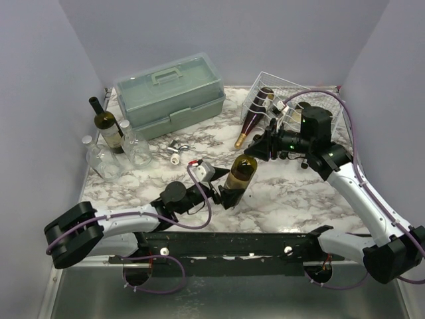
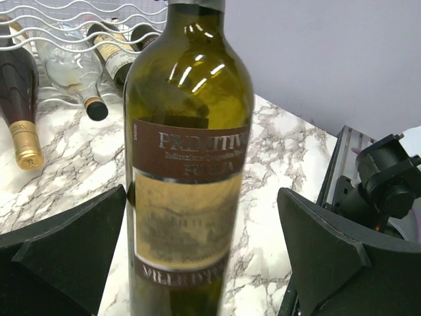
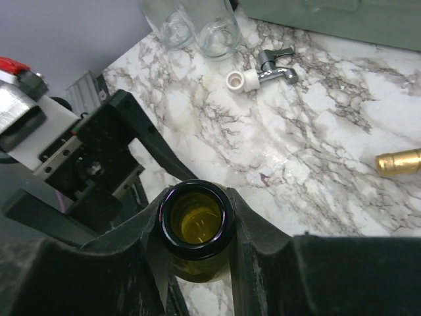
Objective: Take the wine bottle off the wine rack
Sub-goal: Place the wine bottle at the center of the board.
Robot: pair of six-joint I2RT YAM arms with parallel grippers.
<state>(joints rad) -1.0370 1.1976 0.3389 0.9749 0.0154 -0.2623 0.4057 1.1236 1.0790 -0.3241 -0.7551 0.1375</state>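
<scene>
The wine bottle [image 1: 240, 174], olive-green glass with a brown and tan label, hangs from my right gripper over the marble table, off the white wire wine rack [image 1: 292, 93]. My right gripper [image 1: 255, 149] is shut on its open neck [image 3: 196, 220] from the side. My left gripper [image 1: 226, 193] is open around the bottle's lower body [image 2: 187, 164]; the right finger [image 2: 329, 250] stands clear of the glass. In the left wrist view the wine rack [image 2: 66, 20] shows behind, with other bottles lying in it.
A dark bottle with gold foil [image 1: 251, 123] pokes out of the rack's front. A grey-green toolbox [image 1: 169, 96] sits at the back. At the left stand an upright green bottle [image 1: 109, 129] and glass jars [image 1: 136, 149]. A small metal tap [image 3: 273, 62] lies mid-table.
</scene>
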